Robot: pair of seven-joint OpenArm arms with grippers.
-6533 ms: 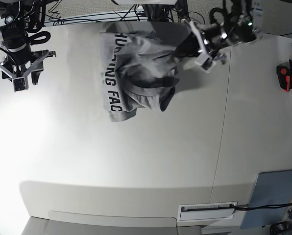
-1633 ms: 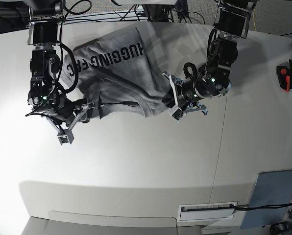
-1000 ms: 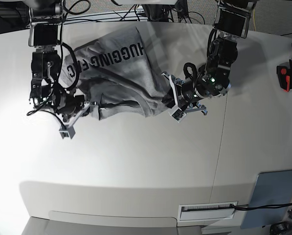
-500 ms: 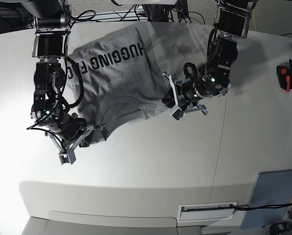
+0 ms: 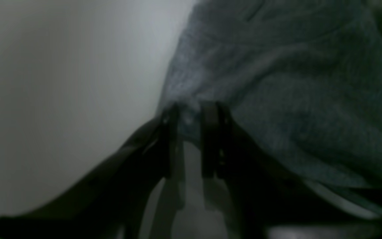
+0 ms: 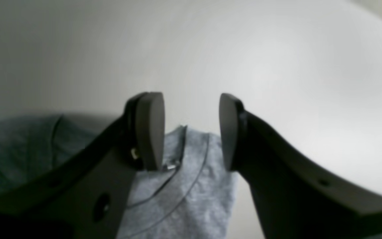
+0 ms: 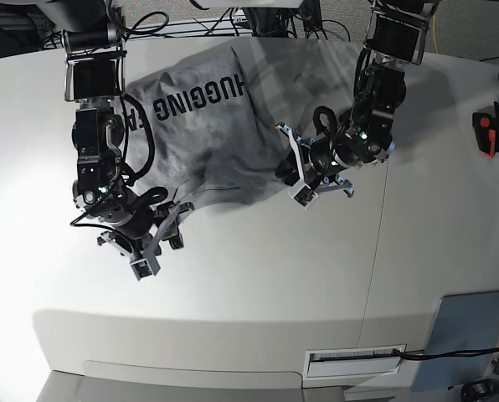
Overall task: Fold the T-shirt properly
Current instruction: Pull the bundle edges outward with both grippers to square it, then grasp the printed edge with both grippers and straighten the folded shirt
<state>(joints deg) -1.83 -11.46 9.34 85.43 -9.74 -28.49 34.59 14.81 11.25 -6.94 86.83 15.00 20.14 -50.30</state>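
Note:
The grey T-shirt [image 7: 208, 126] lies rumpled at the back of the table, its black lettering facing up. My left gripper [image 7: 293, 172] is at the shirt's right edge. In the left wrist view the left gripper [image 5: 191, 113] is partly open at the edge of the shirt [image 5: 293, 83]. My right gripper [image 7: 164, 234] is at the shirt's front left corner. In the right wrist view the right gripper [image 6: 191, 132] is open, and a stitched hem corner of the shirt [image 6: 184, 199] lies on the table between and below the fingers.
A black and orange tool [image 7: 486, 130] lies at the right edge. A grey pad [image 7: 467, 327] and a labelled slot [image 7: 354, 360] are at the front right. Cables run along the back edge. A table seam [image 7: 382, 193] runs down right of the left gripper.
My right gripper has pulled the shirt's corner toward the front, then opened; the corner now lies slack by it. The left gripper has moved across and down and is now partly open at the cloth.

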